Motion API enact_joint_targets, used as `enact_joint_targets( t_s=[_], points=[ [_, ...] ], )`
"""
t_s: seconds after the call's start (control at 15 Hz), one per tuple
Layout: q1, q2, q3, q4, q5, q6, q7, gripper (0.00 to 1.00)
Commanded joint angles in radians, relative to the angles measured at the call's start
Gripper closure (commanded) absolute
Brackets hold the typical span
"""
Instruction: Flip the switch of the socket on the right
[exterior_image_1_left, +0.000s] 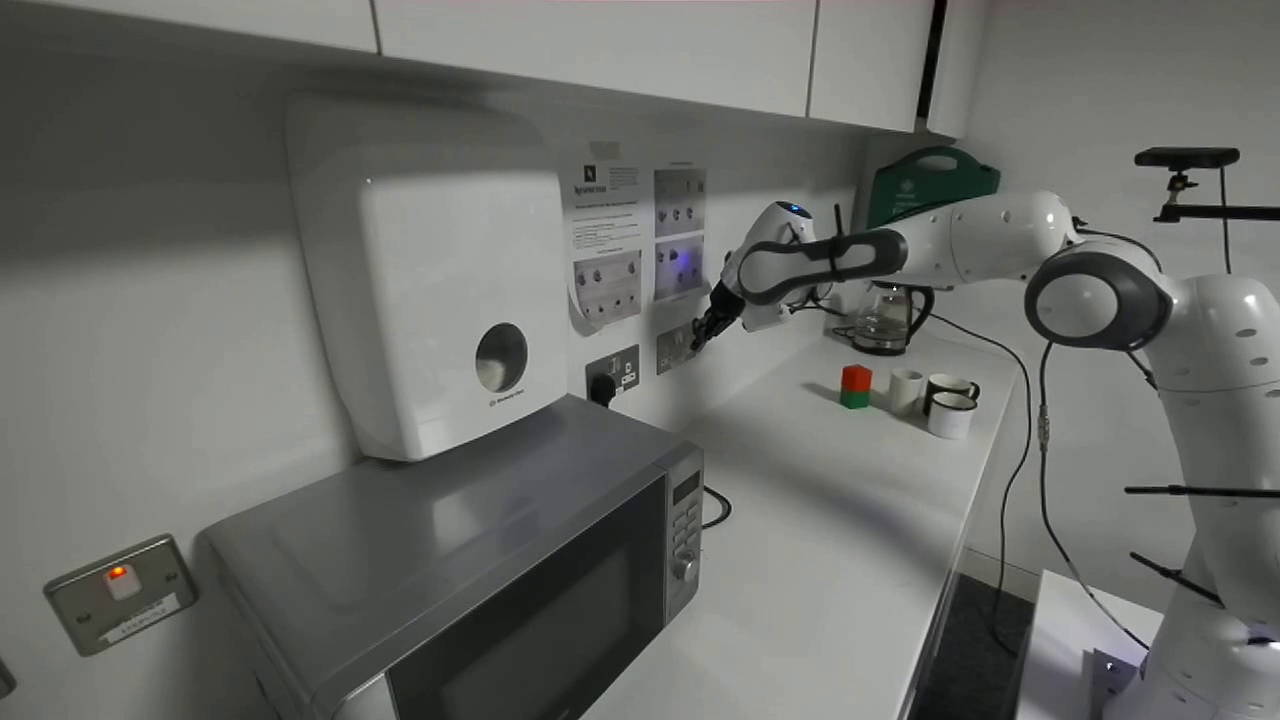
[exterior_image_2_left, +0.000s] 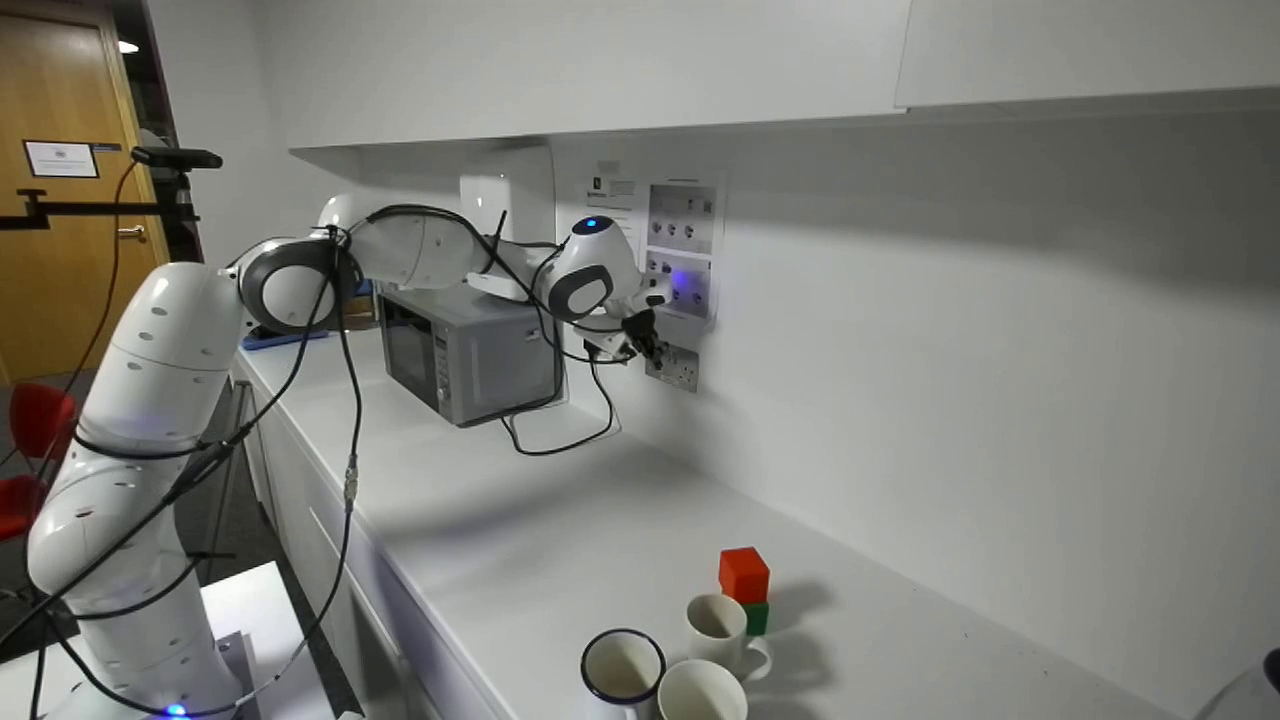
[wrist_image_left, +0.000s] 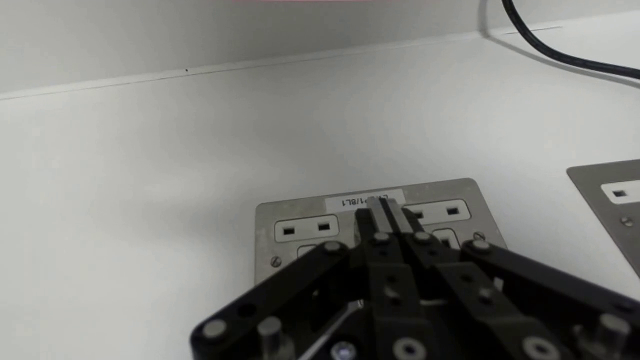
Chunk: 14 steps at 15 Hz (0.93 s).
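Observation:
A grey metal double socket plate with white inserts and dark pin holes is on the wall in both exterior views (exterior_image_1_left: 674, 350) (exterior_image_2_left: 684, 370). In the wrist view its label reads upside down, and two socket inserts show, a left one (wrist_image_left: 306, 228) and a right one (wrist_image_left: 455, 210). The plate's lower part and its switches are hidden behind my gripper (wrist_image_left: 387, 201) there. My gripper, also in the exterior views (exterior_image_1_left: 698, 340) (exterior_image_2_left: 650, 350), is shut and empty, its fingertips together in front of the plate between the two sockets. I cannot tell whether they touch it.
A similar plate (exterior_image_1_left: 625, 366) with a black plug (exterior_image_1_left: 602, 389) is beside it. A microwave (exterior_image_1_left: 540, 500) stands on the counter, below a large white wall box (exterior_image_1_left: 470, 260). Cups (exterior_image_1_left: 950, 415), stacked red and green blocks (exterior_image_1_left: 856, 385) and a glass jug (exterior_image_1_left: 882, 320) stand farther along.

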Motion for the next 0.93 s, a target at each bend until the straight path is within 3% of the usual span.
enact_joint_targets(
  t_s=[0.0, 0.87],
  points=[
    [-0.023, 0.033, 0.024, 0.062, -0.001, 0.003, 0.01, 1.0],
    [-0.029, 0.079, 0.031, 0.117, -0.002, 0.033, -0.001, 1.0]
  ],
)
